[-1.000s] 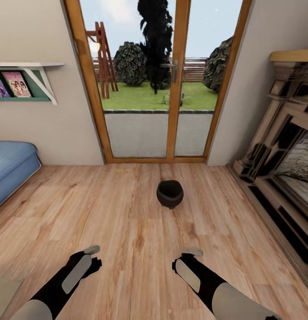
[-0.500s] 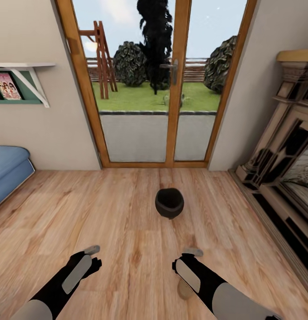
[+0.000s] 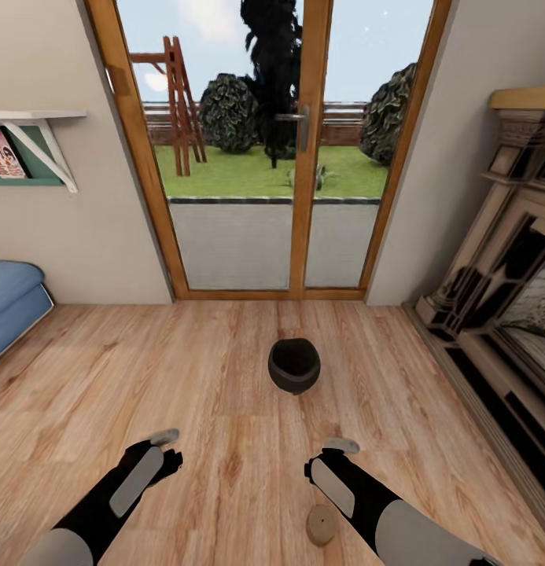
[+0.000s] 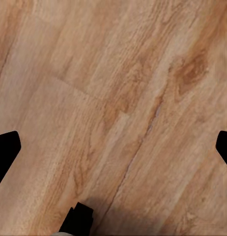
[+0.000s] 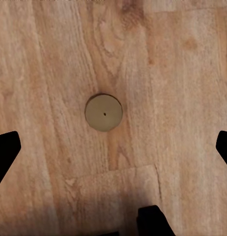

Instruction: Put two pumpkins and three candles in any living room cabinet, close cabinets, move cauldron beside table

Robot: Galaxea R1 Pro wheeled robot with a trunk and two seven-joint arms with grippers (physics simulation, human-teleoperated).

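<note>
We have rolled forward toward the glass door [image 3: 248, 149]: over the last second the whole head view shifted, so the camera moved, not the things. The cauldron [image 3: 294, 365] sits upright on the wood floor [image 3: 185, 377] in front of the door, now lower in the view and closer to us than 1 second ago. The shelf [image 3: 28, 134] left of the door has slid toward the edge of the view, and the fireplace [image 3: 500, 299] stands right of the door.

A candle [image 3: 321, 524] has come fully into view on the floor on our side of the cauldron, just beside the right arm; half a second ago it was partly hidden behind the arm. In the right wrist view the candle [image 5: 103, 112] lies straight below, seen end-on.

Left gripper [image 3: 166, 440] and right gripper [image 3: 339, 448] both have fingers spread wide and hold nothing; the wrist views show the dark tips far apart.

We judge we are closing on the cauldron, with 1 candle also within easy reach. Neither table nor cabinet appears here, so carrying comes next.
</note>
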